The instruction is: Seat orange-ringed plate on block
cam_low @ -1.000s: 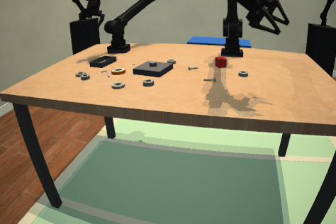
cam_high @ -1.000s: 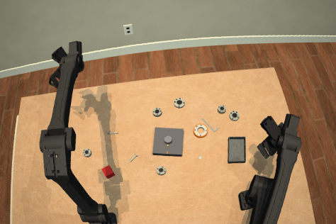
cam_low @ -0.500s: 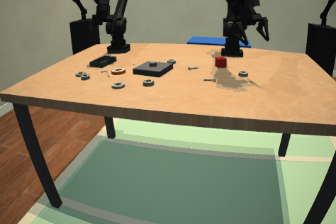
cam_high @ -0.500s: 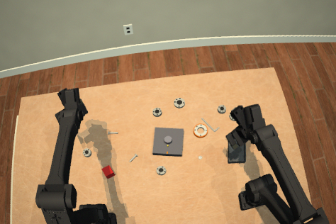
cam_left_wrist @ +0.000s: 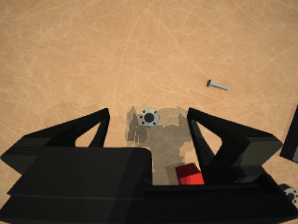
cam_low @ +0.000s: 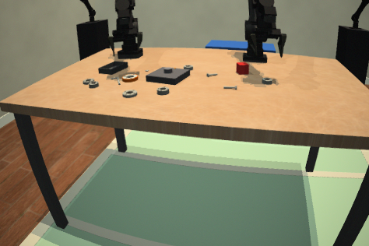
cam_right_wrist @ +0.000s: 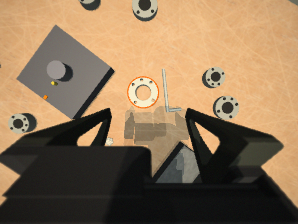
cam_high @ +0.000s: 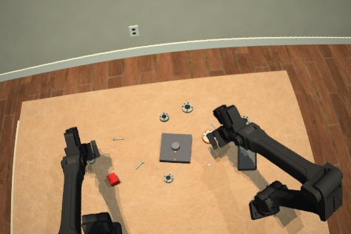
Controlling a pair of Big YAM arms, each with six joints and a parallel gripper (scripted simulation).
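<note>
The orange-ringed plate lies flat on the table right of the dark grey block; it also shows in the right wrist view and in the exterior view. The block carries a round post and a small pin beside it. My right gripper is open and empty, hovering above the table just beside the plate; the plate lies ahead of its fingers. My left gripper is open and empty, far left of the block, above a small grey plate.
Several grey plates lie around the block. A red cube, two bolts, an L-shaped key and a dark tray under the right arm are on the table.
</note>
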